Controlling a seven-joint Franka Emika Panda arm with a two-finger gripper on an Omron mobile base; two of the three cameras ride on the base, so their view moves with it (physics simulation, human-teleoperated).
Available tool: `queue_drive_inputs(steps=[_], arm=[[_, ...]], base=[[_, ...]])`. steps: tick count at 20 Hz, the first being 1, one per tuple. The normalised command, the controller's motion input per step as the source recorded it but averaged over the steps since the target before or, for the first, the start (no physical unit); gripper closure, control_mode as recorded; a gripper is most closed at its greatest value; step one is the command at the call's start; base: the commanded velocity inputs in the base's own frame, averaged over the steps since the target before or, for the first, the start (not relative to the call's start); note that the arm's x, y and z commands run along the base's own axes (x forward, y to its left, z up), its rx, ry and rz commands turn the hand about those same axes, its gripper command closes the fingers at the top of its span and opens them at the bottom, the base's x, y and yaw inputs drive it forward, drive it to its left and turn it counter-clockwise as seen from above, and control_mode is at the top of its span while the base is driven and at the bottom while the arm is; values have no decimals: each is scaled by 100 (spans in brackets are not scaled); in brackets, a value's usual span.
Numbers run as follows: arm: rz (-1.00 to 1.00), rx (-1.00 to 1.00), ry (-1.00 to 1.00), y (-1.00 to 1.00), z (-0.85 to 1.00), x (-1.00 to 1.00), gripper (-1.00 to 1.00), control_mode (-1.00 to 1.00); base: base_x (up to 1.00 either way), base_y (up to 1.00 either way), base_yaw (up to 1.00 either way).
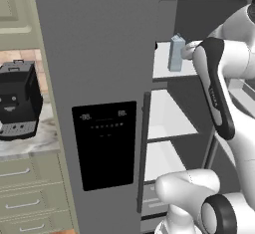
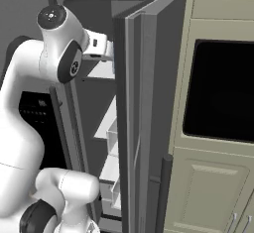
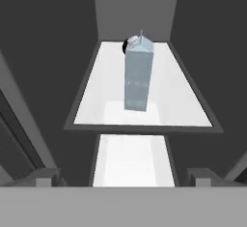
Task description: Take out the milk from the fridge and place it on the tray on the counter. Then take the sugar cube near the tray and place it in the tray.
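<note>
The fridge [image 1: 99, 54] stands with its right door [image 2: 144, 103] swung open, showing white inner shelves. On the top shelf [image 3: 96, 105] the milk [image 1: 176, 53] stands upright, a pale blue-white carton with a capped top [image 3: 139, 74]. My gripper [image 1: 189, 52] has reached into the fridge at that shelf's height, just right of the carton and apart from it. In the hand view the gripper [image 3: 124, 177] is open, with its fingertips [image 3: 46, 177] spread wide and the carton ahead between them, some way off. The tray and the sugar cube are out of view.
A black coffee machine [image 1: 17, 101] sits on the marble counter [image 1: 30, 141] left of the fridge, over sage-green drawers [image 1: 25, 198]. The open door stands close to my arm's right side. Beyond it are a built-in oven [image 2: 221, 88] and cabinets [image 2: 208, 192].
</note>
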Motion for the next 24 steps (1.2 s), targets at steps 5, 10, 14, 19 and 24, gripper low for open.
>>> queue_drive_inputs(steps=[5,10,14,19,24], arm=[[0,0,-3,-13,2,40,-100,-100],[0,0,-6,-13,0,38,-100,-100],[0,0,-8,-2,0,34,-100,-100],[0,0,-1,-10,0,36,-100,-100],[0,0,6,0,0,39,-100,-100]], base=[[0,0,0],[0,0,0],[0,0,0],[0,0,0],[0,0,0]])
